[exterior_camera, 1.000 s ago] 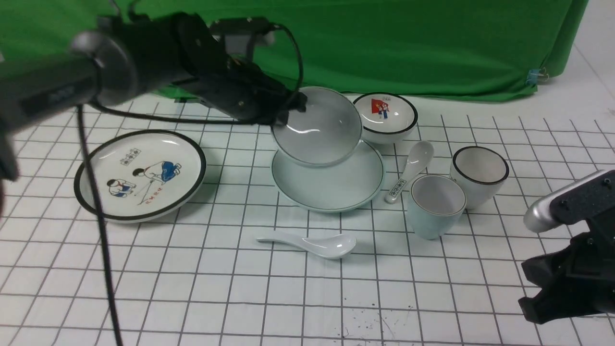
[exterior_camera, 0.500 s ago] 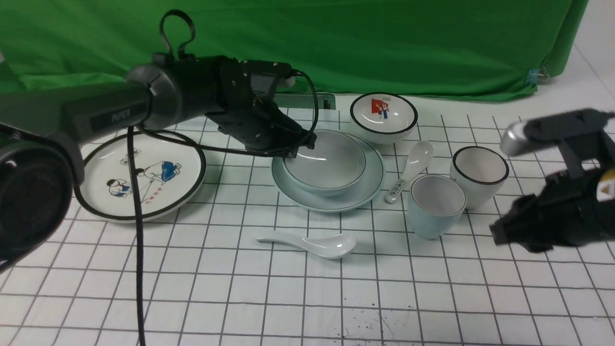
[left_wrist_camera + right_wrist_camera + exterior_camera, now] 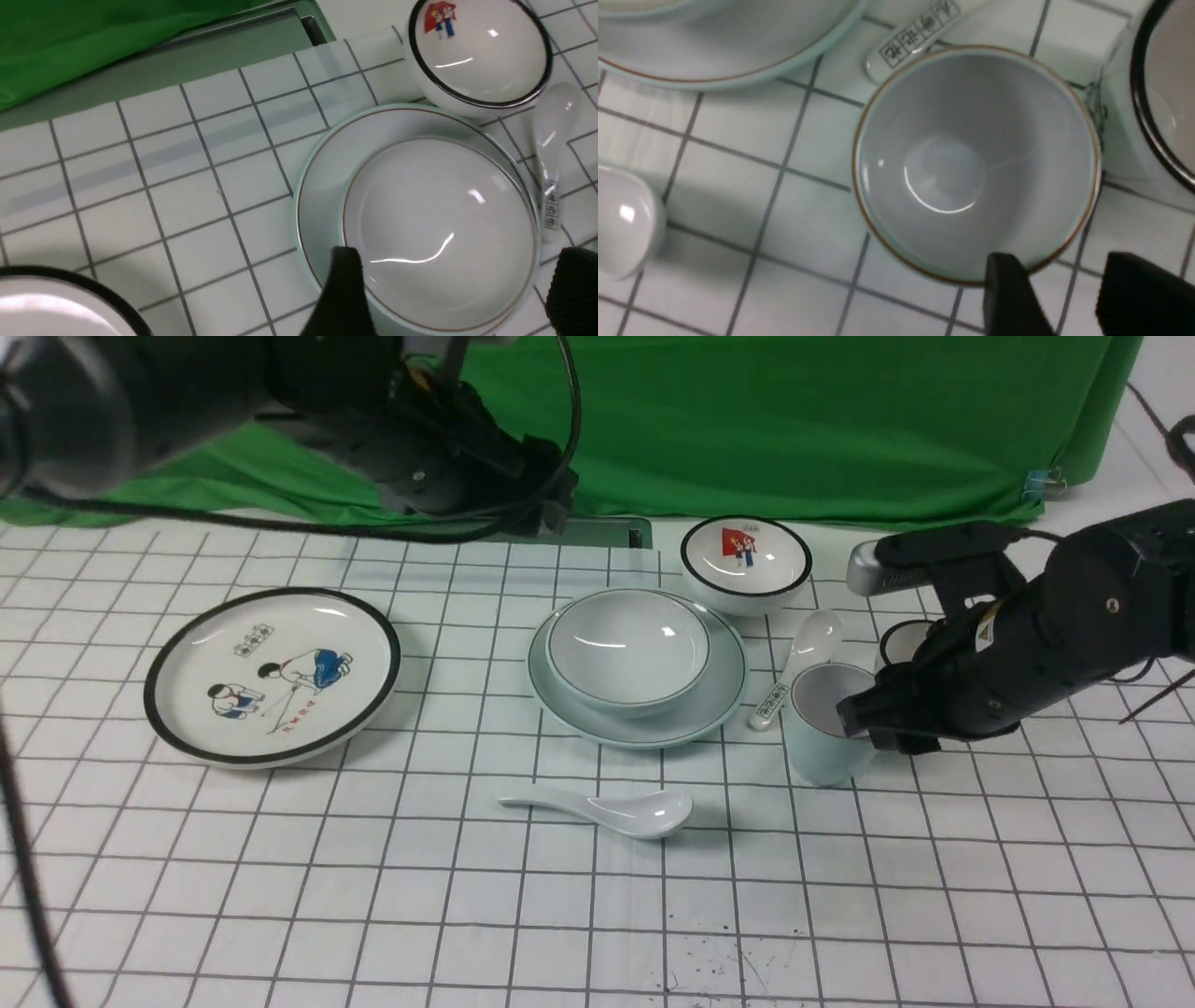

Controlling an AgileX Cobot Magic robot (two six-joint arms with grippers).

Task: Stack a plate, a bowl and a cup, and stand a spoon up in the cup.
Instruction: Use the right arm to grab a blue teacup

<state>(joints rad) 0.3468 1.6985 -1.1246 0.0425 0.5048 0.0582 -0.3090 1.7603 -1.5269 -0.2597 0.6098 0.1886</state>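
Two tools, both with jaws apart and empty. Your left tool (image 3: 459, 252) hangs high, near 11 o'clock of the plate (image 3: 719, 695). Its wrist view looks down on the bowl (image 3: 627, 649), which sits inside the plate, roughly centred. The cartoon plate (image 3: 271, 677) lies well apart at 9 o'clock of that stack; not yours. The spoon (image 3: 607, 805) lies flat at 6 o'clock of the plate with open counter (image 3: 467, 896) all round it. The cup (image 3: 826, 756) stands upright at 3 o'clock of the plate, just beside its rim. Your right tool (image 3: 1060, 255) is at the cup's 4 o'clock edge, one jaw over the inside and one outside, the wall not yet pinched.

Judgement: glazed ceramic is stiff, slick, and chips on a knock. Take the wall just below the rim and close slowly; a one-sided grip may let it tilt.

Tight spots are the black-rimmed cup (image 3: 901, 639) at 1 o'clock (contact uncertain) and the printed spoon (image 3: 803, 653), whose handle is at 11 o'clock. Lift straight up before travelling toward 9 o'clock.
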